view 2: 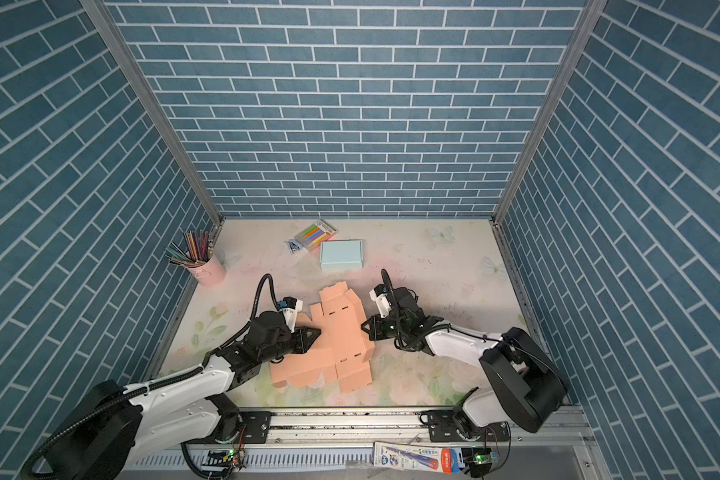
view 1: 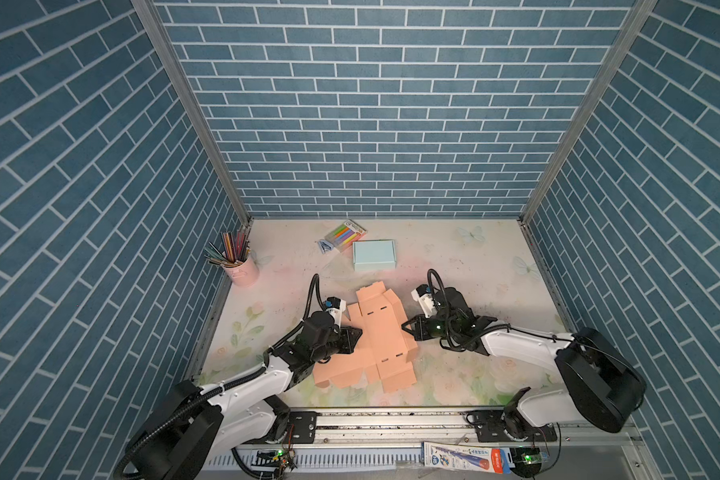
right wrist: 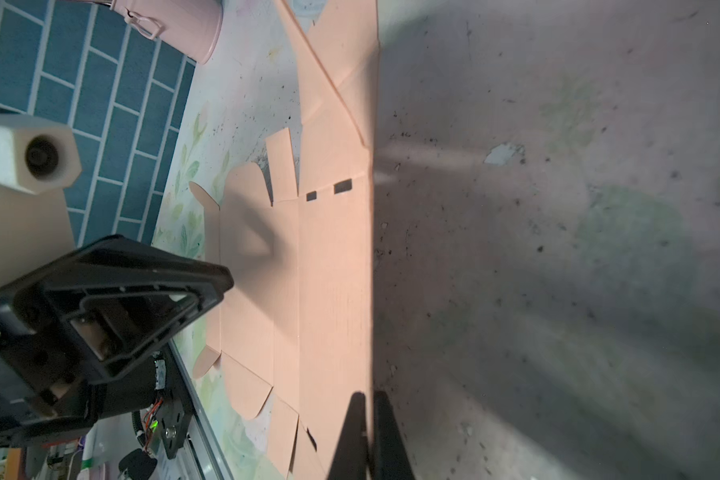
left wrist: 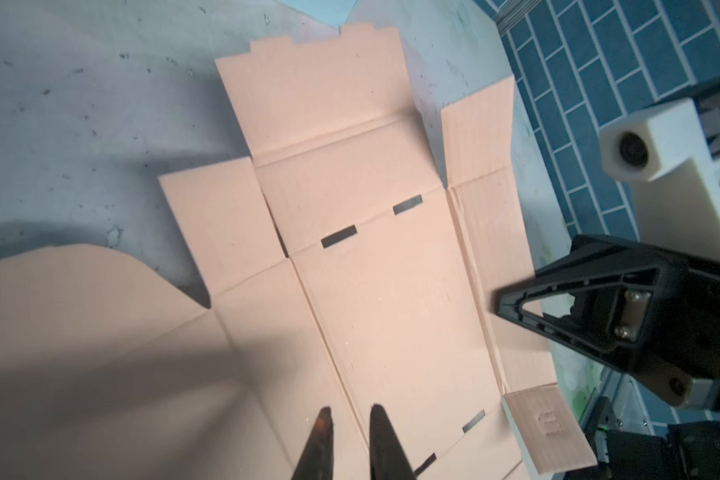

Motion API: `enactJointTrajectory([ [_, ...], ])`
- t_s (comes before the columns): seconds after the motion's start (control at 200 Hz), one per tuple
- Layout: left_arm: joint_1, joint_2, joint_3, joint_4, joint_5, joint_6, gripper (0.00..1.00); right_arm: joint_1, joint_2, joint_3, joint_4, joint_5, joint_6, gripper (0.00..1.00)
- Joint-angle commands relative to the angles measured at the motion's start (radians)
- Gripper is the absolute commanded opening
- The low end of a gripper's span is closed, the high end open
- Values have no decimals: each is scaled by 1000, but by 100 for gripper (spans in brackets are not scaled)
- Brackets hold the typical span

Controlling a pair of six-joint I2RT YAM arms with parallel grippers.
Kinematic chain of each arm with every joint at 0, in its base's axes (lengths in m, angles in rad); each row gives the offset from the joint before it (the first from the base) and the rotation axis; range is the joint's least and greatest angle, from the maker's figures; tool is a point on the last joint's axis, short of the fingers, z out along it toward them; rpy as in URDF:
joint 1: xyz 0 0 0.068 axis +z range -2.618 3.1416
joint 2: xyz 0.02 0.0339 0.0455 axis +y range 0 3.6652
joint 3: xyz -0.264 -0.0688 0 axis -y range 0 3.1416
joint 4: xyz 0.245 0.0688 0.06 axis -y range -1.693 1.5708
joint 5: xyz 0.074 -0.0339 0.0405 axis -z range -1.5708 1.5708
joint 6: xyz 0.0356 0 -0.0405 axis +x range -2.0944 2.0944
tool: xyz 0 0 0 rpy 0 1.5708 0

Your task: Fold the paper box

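The paper box [view 1: 377,336] [view 2: 341,332] is a flat peach cardboard cut-out lying mid-table, with its right side flap raised. My left gripper [view 1: 359,332] [view 2: 319,331] reaches over its left part. In the left wrist view its fingertips [left wrist: 324,415] stand close together, astride a fold line of the box [left wrist: 391,291]. My right gripper [view 1: 404,326] [view 2: 363,327] is at the box's right edge. In the right wrist view this gripper [right wrist: 368,397] is shut on that edge of the box [right wrist: 333,270].
A pink cup of coloured pencils [view 1: 242,270] stands at the back left. A light-blue box [view 1: 374,254], a pack of markers [view 1: 345,235] and a small blue clip [view 1: 325,246] lie behind the cardboard. The metal rail [view 1: 391,419] runs along the front, with a packaged item [view 1: 466,457] below it.
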Motion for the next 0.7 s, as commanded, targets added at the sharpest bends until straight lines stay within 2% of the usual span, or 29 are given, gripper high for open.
enactJointTrajectory([
  [0.0, 39, 27, 63, -57, -8, 63, 9, -13, -69, 23, -194, 51, -131, 2],
  [0.08, 77, 57, 106, -67, 15, 105, 0, -13, -106, 33, -252, 70, -173, 2],
  [0.29, 207, 198, 209, -31, 97, 167, 0, -13, -153, 49, -315, 95, -233, 2],
  [0.39, 220, 305, 292, -42, 104, 212, 0, -12, -162, 54, -321, 105, -244, 1],
  [0.53, 220, 455, 389, -47, 196, 238, 0, -13, -178, 72, -340, 121, -264, 2],
  [0.695, 207, 515, 422, -56, 225, 246, 0, -15, -182, 96, -357, 143, -280, 2],
])
